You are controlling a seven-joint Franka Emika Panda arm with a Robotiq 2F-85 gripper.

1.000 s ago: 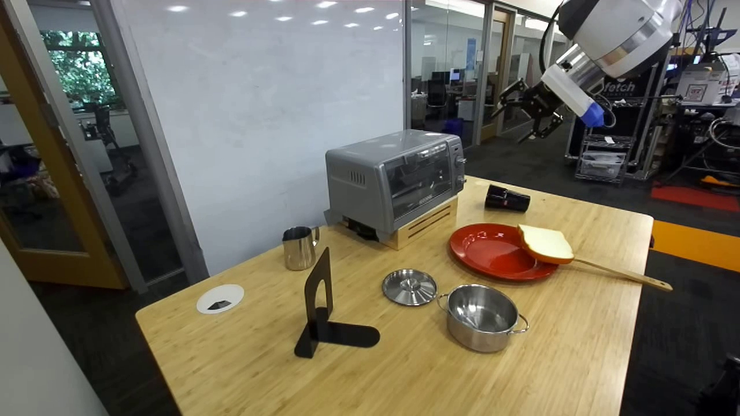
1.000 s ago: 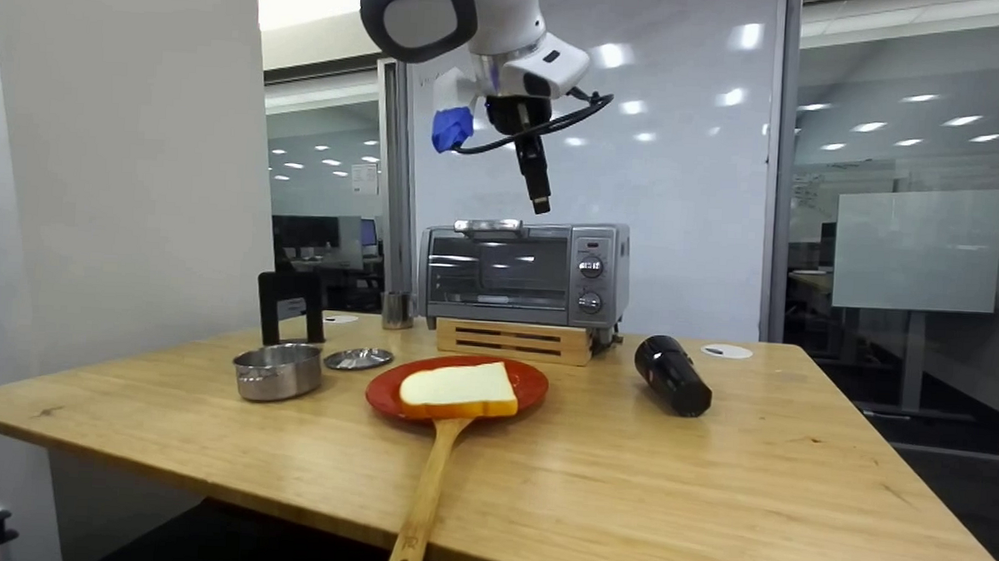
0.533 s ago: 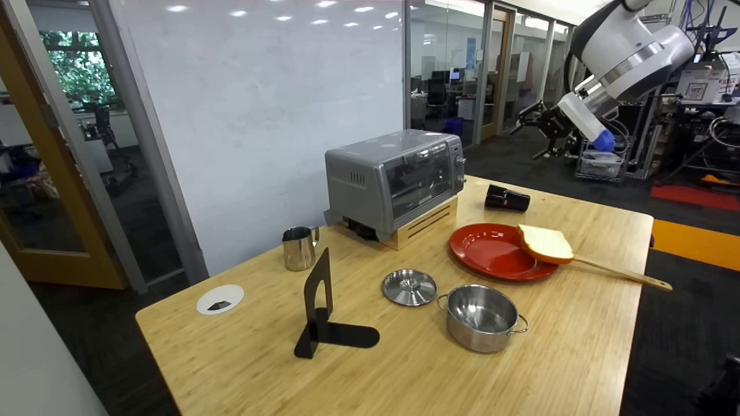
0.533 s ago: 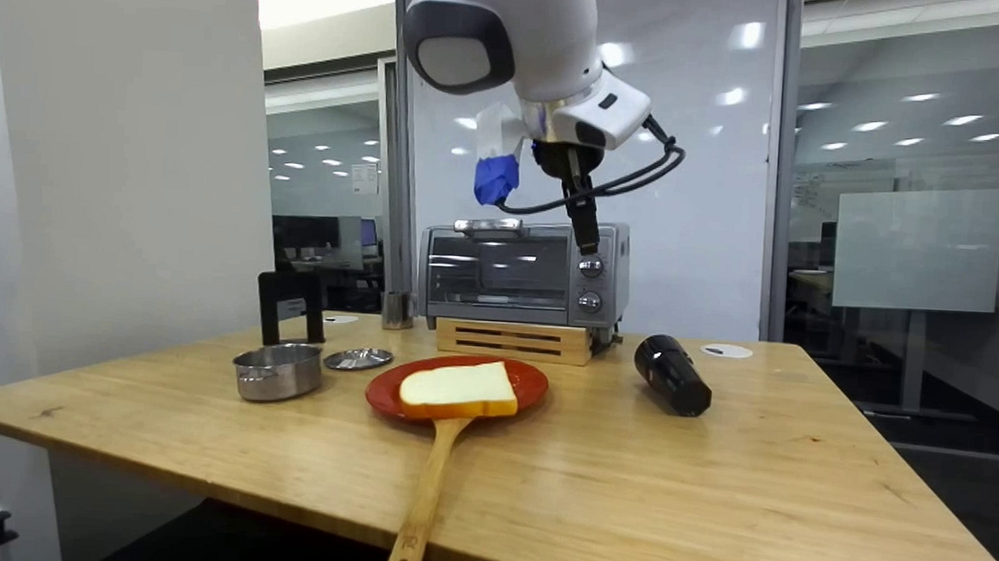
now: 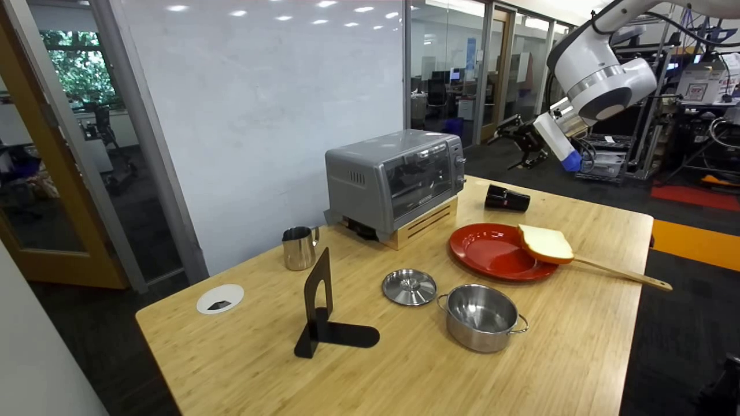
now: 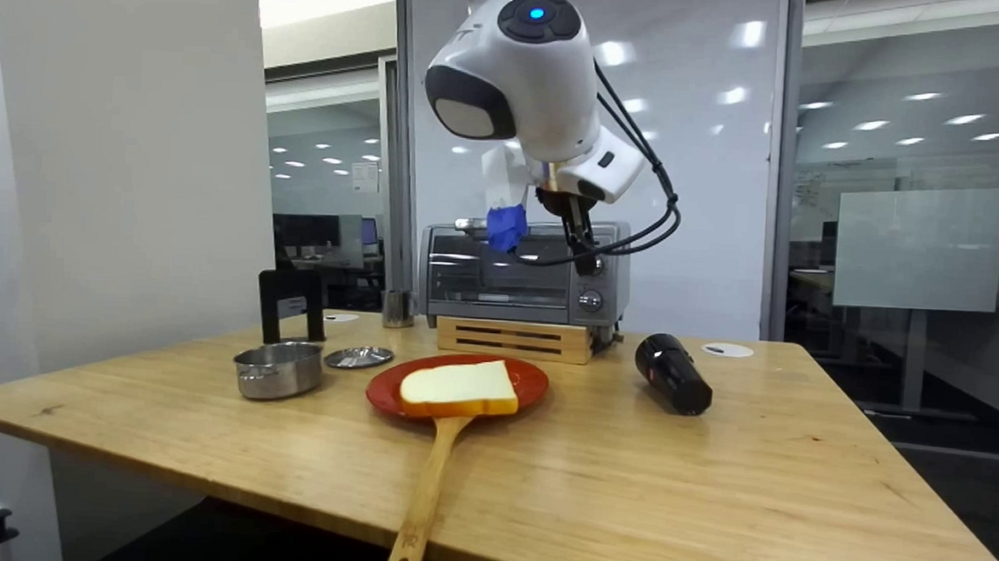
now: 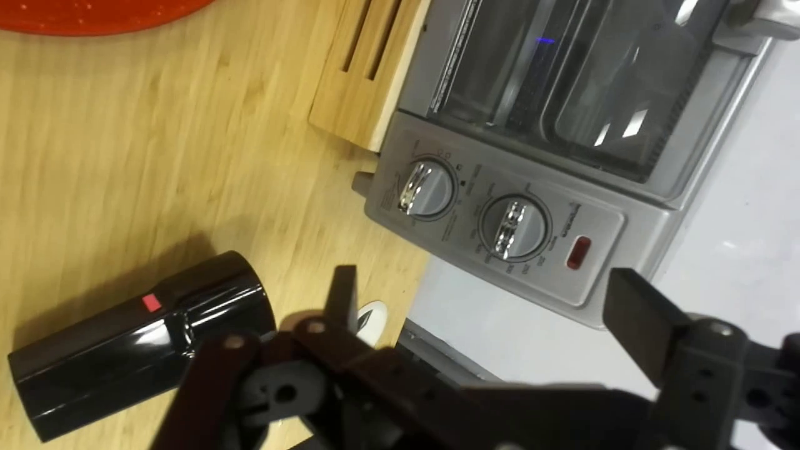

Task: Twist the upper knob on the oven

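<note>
The silver-grey toaster oven [image 5: 370, 173] stands on a wooden stand at the back of the table. It also shows in an exterior view [image 6: 500, 268]. In the wrist view its upper knob [image 7: 528, 231], with a shiny ridge, lies beside the red light [image 7: 579, 252]. The lower knob [image 7: 434, 190] is to its left there. My gripper [image 7: 482, 270] is open and empty, its fingers wide apart. In an exterior view [image 5: 500, 155] it hangs in the air in front of the oven's knob side, apart from it. In an exterior view [image 6: 587, 266] it partly covers the upper knob.
A black cup [image 7: 144, 340] lies on its side on the table near the oven's knob end. A red plate [image 5: 491, 254] with bread on a wooden spatula [image 5: 630, 275] is in front. A steel pot [image 5: 483, 320], lid [image 5: 409, 287], pitcher [image 5: 299, 248] and black bookend [image 5: 324, 312] stand farther along.
My gripper has come down from above the oven to about knob height. It first drew back, then moved toward the oven's knob side. The objects on the table have not moved.
</note>
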